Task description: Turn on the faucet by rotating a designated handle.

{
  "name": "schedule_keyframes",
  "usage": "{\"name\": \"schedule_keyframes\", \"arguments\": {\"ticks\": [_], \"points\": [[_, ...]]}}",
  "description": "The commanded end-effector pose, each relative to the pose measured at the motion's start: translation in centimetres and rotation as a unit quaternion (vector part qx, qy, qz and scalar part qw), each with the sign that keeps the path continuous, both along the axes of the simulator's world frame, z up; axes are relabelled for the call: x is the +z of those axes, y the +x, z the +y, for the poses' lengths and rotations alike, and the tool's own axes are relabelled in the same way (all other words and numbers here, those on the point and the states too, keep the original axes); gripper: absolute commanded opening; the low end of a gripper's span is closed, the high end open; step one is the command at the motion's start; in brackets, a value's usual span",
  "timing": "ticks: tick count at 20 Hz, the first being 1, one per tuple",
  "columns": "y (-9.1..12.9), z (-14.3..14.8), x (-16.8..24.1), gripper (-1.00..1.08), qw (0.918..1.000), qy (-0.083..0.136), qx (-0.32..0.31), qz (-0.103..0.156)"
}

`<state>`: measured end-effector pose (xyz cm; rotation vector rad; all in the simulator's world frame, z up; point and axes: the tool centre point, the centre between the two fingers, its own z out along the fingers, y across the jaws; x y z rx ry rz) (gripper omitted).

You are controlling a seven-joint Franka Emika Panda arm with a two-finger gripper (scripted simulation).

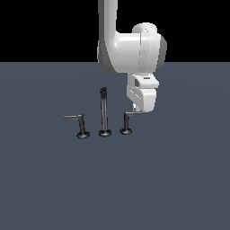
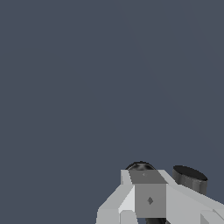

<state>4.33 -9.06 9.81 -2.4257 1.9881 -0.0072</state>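
Note:
The faucet is a dark metal three-piece set on the grey floor, with a tall thin spout (image 1: 104,112) in the middle. The handle (image 1: 127,122) with the shorter lever stands to the exterior view's right of the spout, its lever pointing right. My gripper (image 1: 135,108) hangs at the tip of that lever, touching or nearly touching it, with its fingers together and no gap showing. In the wrist view the gripper (image 2: 150,199) fills the lower edge, and two dark round faucet parts (image 2: 190,177) peek from behind it. I cannot tell which pieces they are.
The other L-shaped handle (image 1: 80,124), with the longer lever pointing to the exterior view's left, stands left of the spout. The white arm (image 1: 130,49) rises above the gripper. The flat grey floor (image 1: 170,179) stretches all around.

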Motion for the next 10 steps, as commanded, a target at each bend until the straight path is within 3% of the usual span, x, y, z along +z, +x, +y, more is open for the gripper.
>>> {"name": "schedule_keyframes", "arguments": {"ticks": [1, 3, 10], "points": [[-1.2, -1.0, 0.0, -1.00, 1.0000, -0.001, -0.003, 0.003], [-0.4, -0.1, 0.0, -1.00, 1.0000, 0.001, 0.002, -0.001], [-2.7, -0.3, 0.0, -1.00, 1.0000, 0.000, 0.000, 0.000]]}}
